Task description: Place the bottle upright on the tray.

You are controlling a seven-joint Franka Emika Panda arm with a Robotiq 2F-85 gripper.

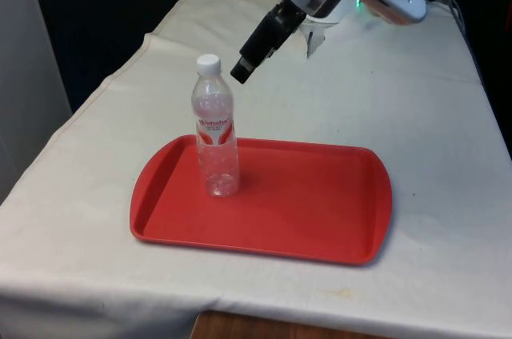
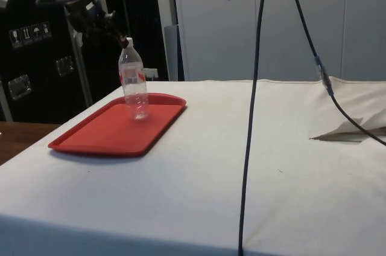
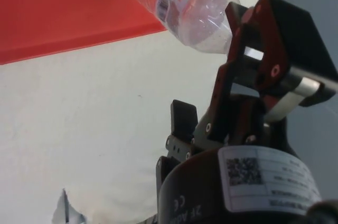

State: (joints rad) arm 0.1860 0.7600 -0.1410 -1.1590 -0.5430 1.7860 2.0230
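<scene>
Water bottle upright on red tray; gripper clear of it.

The clear plastic water bottle (image 1: 215,127) with white cap and red label stands on the red tray (image 1: 320,203), below and just in front of the gripper (image 1: 242,69). The gripper hangs tilted behind the cap, holding nothing; its fingers are fully open.

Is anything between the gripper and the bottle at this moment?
Nothing. In the front view the gripper hangs just beside the white cap of the bottle, which stands upright on the red tray; the short gap between them is bare air.
</scene>
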